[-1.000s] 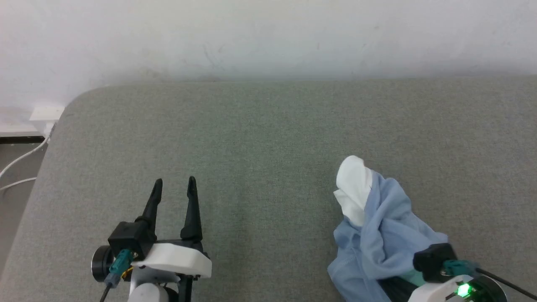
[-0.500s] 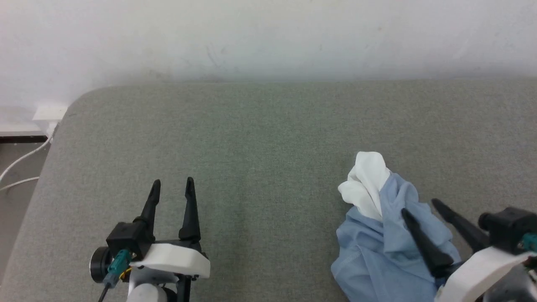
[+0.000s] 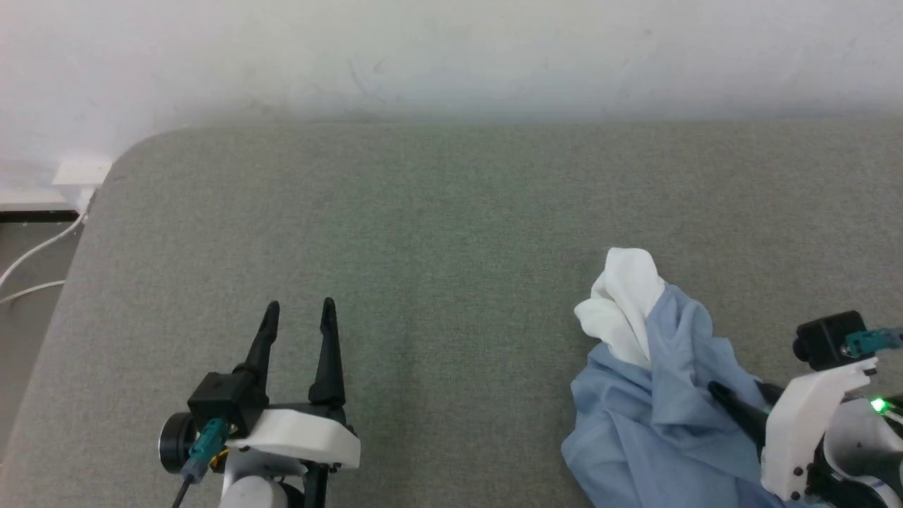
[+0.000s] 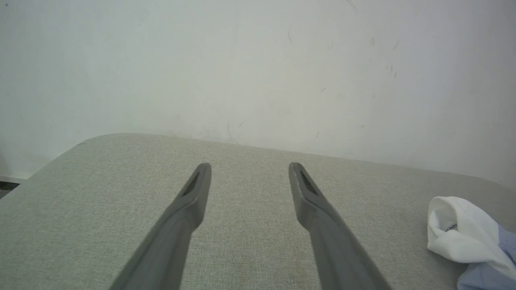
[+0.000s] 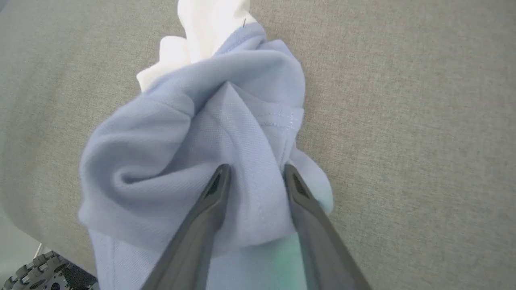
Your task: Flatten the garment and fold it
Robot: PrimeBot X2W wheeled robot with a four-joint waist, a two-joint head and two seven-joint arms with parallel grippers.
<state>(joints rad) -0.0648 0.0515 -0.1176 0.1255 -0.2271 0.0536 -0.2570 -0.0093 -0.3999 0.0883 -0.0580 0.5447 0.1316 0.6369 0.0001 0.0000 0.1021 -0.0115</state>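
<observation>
Right tool (image 5: pixel 256 168) angled down — astride garment (image 5: pixel 161 141) fold, perhaps gripping

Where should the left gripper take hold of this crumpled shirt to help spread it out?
Grip the white bunch at the far end of the garment, approaching from the robot's left, low across the grey surface. It sticks up and out toward the left gripper, while the right gripper straddles a blue fold.
</observation>
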